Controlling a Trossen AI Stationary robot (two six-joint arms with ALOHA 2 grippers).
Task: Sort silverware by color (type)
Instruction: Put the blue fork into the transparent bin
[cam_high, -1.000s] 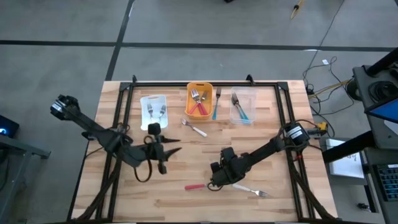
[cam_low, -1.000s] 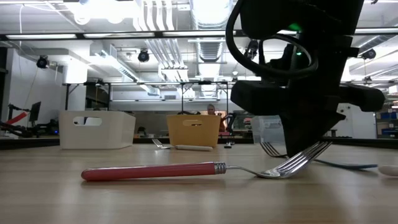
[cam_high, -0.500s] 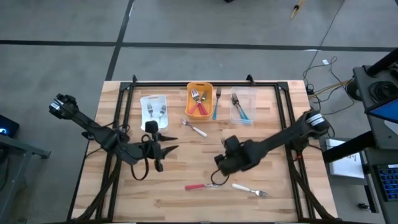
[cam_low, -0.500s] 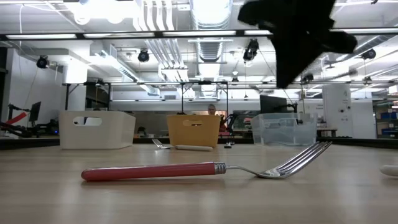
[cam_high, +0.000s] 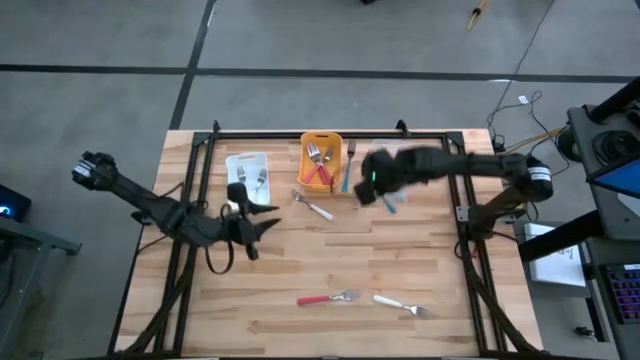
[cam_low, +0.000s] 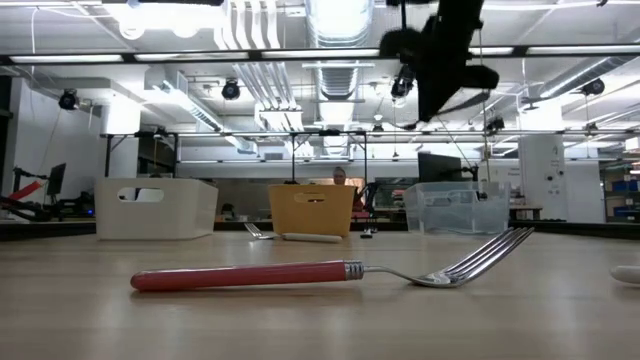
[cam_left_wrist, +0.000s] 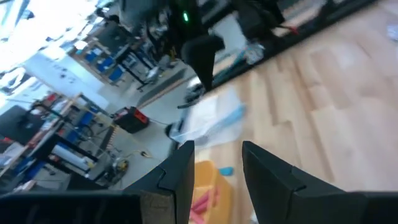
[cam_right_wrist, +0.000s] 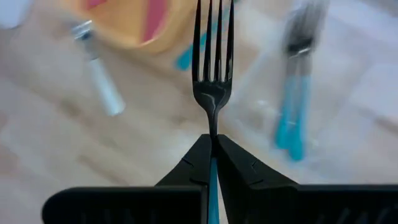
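My right gripper (cam_high: 372, 188) is shut on a teal-handled fork (cam_right_wrist: 213, 81), high over the table beside the clear bin (cam_high: 400, 160), which holds teal forks. A red-handled fork (cam_high: 325, 298) and a white-handled fork (cam_high: 400, 303) lie flat near the front edge. A white-handled utensil (cam_high: 315, 207) lies before the orange bin (cam_high: 321, 140). A teal fork (cam_high: 348, 168) lies between the orange and clear bins. My left gripper (cam_high: 268, 222) hangs open left of centre, with nothing between its fingers. My right gripper pinches the fork's teal handle (cam_right_wrist: 213, 177) between its two fingers, right where it meets the metal neck. The fork lies across the fingers and its tines stick out to one side. The fingers slant down. The fork is lifted clear of the table.
A white bin (cam_high: 247, 160) with white-handled pieces stands at the far left, and the orange bin holds red-handled forks. A black frame (cam_high: 330, 134) runs along the table's far edge and sides. Bare wood lies in the middle of the table.
My right gripper has risen from the table beside the red fork and swung toward the far edge, up to the clear bin, carrying the teal fork lifted clear. My left gripper has drawn slightly toward the far edge and rolled.
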